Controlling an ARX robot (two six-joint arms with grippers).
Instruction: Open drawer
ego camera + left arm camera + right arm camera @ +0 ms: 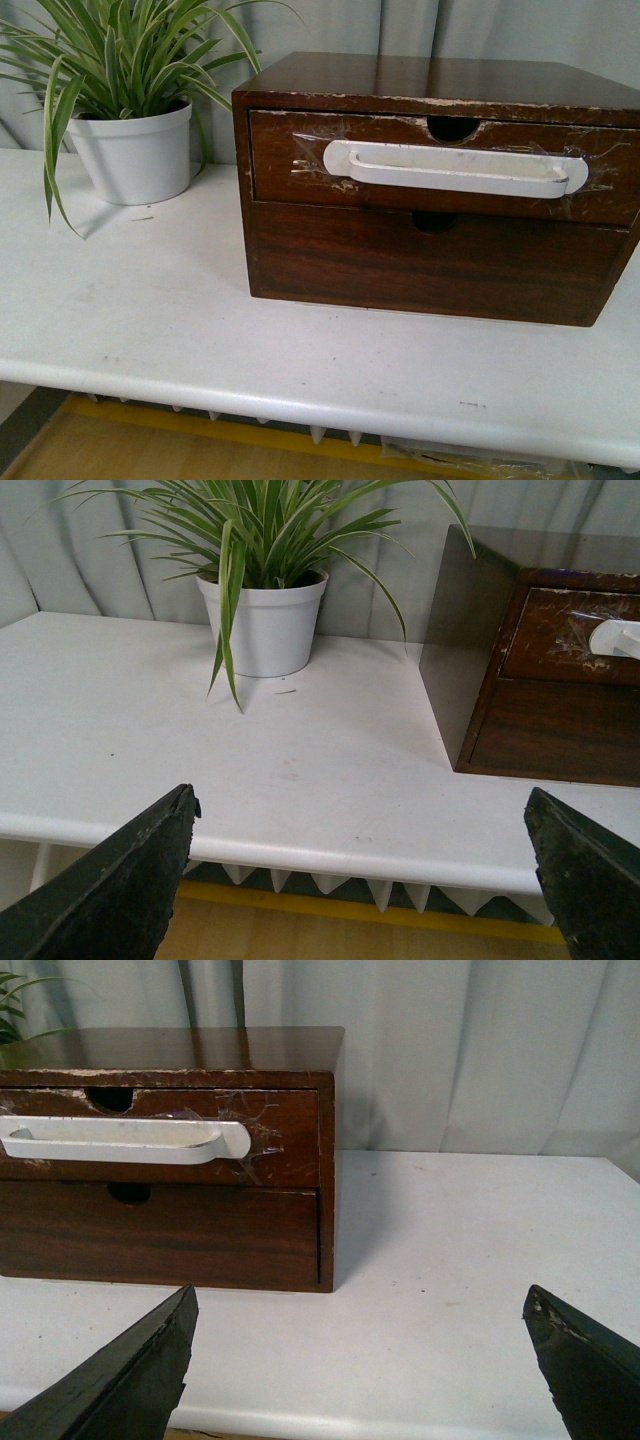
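A dark brown wooden chest (420, 80) stands on the white table (150, 320). Its upper drawer (290, 150) is shut, with a long white bar handle (455, 168) taped on, a chipped top edge and a half-round notch (452, 128). The drawer also shows in the right wrist view (280, 1130) with its handle (125, 1140), and partly in the left wrist view (560, 630). Neither arm shows in the front view. My left gripper (360, 825) is open and empty at the table's front edge, left of the chest. My right gripper (360, 1330) is open and empty, in front of the chest's right corner.
Below the drawer is a plain handle-less drawer front (430, 265). A spider plant in a white pot (132, 150) stands at the back left of the table. Grey curtains hang behind. The table's front edge (300, 410) has wooden floor below it.
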